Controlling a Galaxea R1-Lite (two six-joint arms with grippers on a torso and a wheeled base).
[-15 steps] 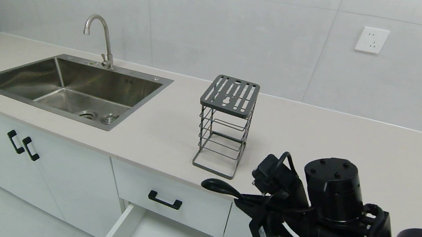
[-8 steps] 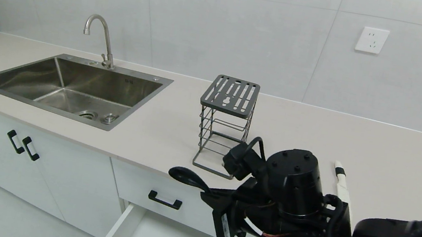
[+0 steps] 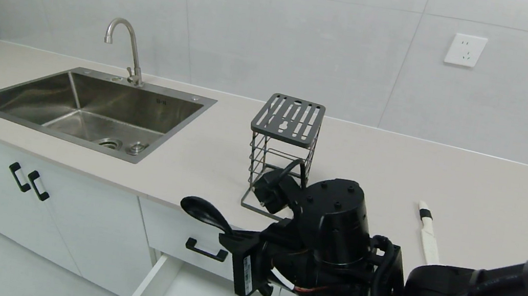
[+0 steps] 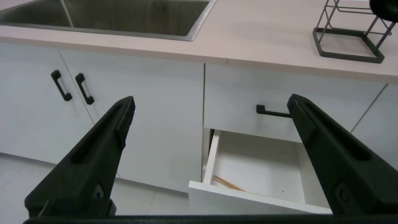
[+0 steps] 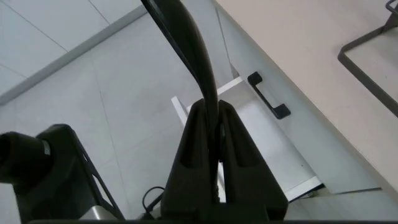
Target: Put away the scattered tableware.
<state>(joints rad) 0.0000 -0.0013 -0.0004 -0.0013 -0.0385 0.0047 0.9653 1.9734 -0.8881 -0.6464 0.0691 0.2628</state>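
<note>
My right gripper (image 3: 232,240) is shut on the handle of a black spoon (image 3: 203,212), held level in the air past the counter's front edge, above the open white drawer (image 3: 157,283). In the right wrist view the spoon handle (image 5: 186,50) runs out from the shut gripper (image 5: 211,118) over the drawer (image 5: 273,155). My left gripper (image 4: 211,102) is open and holds nothing; it hangs low in front of the cabinets, facing the drawer (image 4: 211,162), where thin wooden sticks (image 4: 227,183) lie. A white-handled knife (image 3: 428,230) lies on the counter at the right.
A grey wire rack (image 3: 283,156) stands near the counter's front edge, just behind my right wrist. The steel sink (image 3: 89,108) with its faucet (image 3: 126,46) is at the left. A closed drawer with a black handle (image 3: 206,251) sits above the open one.
My right arm has carried the black spoon leftward along the counter's front edge to above the open drawer. That uncovered the knife on the counter.
</note>
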